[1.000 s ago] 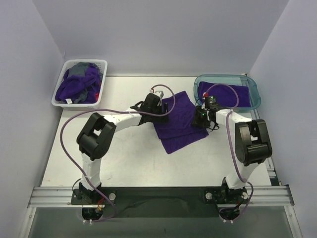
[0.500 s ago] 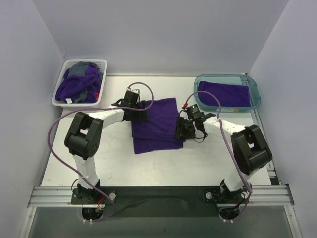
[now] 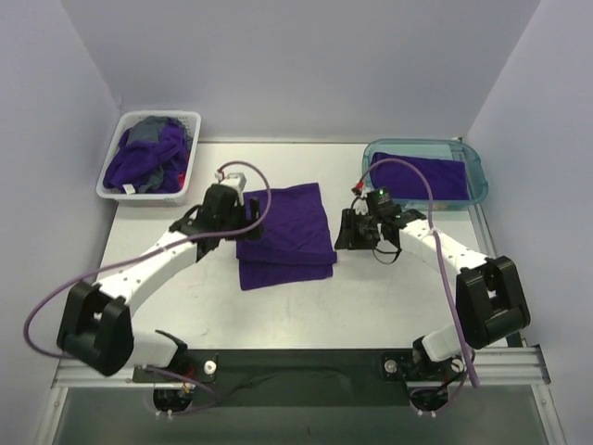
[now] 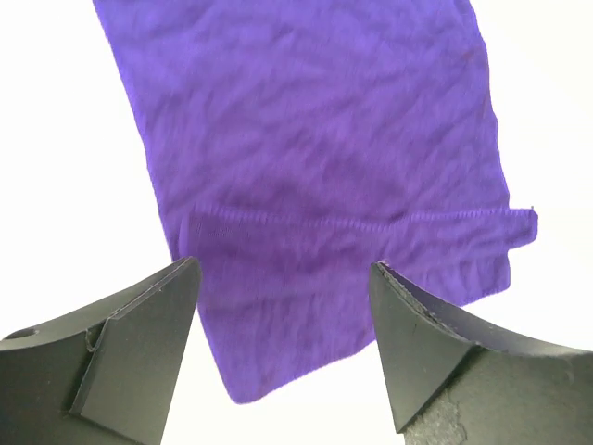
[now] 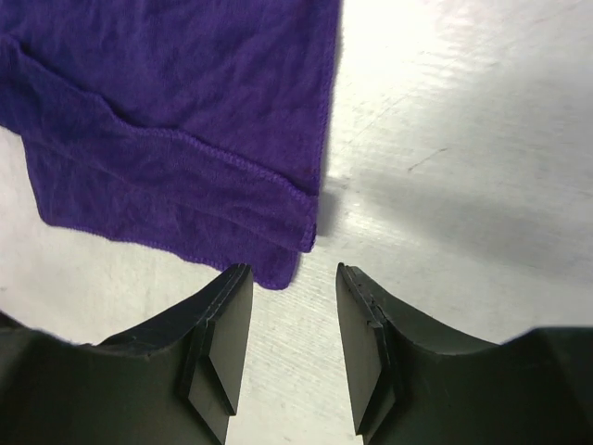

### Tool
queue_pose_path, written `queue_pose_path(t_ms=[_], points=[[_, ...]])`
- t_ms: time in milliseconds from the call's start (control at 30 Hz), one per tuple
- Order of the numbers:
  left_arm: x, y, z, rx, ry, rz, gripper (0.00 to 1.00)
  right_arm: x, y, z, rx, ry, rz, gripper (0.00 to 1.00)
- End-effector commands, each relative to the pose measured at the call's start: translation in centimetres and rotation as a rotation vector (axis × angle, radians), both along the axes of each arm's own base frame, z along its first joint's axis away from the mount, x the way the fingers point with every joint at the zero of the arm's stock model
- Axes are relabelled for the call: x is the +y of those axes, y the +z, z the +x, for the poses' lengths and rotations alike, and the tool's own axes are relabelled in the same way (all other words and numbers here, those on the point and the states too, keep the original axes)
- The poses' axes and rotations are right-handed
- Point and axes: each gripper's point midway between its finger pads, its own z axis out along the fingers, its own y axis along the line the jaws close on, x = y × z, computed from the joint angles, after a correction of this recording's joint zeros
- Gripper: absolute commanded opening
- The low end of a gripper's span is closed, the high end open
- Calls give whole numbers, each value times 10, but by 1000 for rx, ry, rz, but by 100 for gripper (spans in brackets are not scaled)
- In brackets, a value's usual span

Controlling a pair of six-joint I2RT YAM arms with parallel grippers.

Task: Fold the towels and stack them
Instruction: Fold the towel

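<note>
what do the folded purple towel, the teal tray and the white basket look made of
Folded towel: soft cloth, matte, wrinkled, with a stitched hem. Tray: likely plastic, translucent teal, smooth rim. Basket: probably white plastic, thin stiff walls.

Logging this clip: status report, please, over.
Left gripper open, empty. Right gripper open, empty. Purple towel folded, flat on table, between them. Nothing in the way.
</note>
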Motion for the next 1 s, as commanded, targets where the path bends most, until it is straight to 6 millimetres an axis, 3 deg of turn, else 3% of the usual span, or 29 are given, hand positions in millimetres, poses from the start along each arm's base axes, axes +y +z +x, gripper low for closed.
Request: queue_pose_path(t_ms=[0,33,67,167,300,400,600,700,733,800,833,867,900,933,967], points=[[12,-17,-30,61,39,-16,84,13,-6,-13,60,95,27,41],[12,-17,-36,60,34,-27,84,16,-10,-16,86,102,35,41],[13,-31,-48,95,23,-20,83,16,-14,-17,100,91,31,41],[18,-47,-68,137,26,-18,81,13,-26,-23,128,54,-4,40],[16,-66,-88,183,7,-14,71,20,-37,-34,177,29,-13,37],[17,-79,-97,220,8,-4,63,26,-47,-42,202,28,-38,33],[14,-84,-103,251,18,-18,61,25,-56,-50,221,26,-70,27],[20,-64,-91,176,34,-13,68,23,-33,-39,116,91,-65,29],[19,-50,-80,137,43,-19,75,22,-29,-35,93,108,-73,32],[27,-40,-66,110,54,0,80,19,-17,-24,36,154,-90,46],[28,-40,-58,116,58,12,83,17,-15,-19,18,155,-103,49],[27,-28,-44,92,63,4,85,15,-12,-14,1,165,-109,51],[26,-25,-36,80,45,18,86,11,-12,-8,2,159,-110,51],[25,-34,-30,109,39,39,86,12,-9,-2,-5,160,-99,51],[20,-22,-17,87,31,35,83,11,-8,2,-9,160,-97,50]])
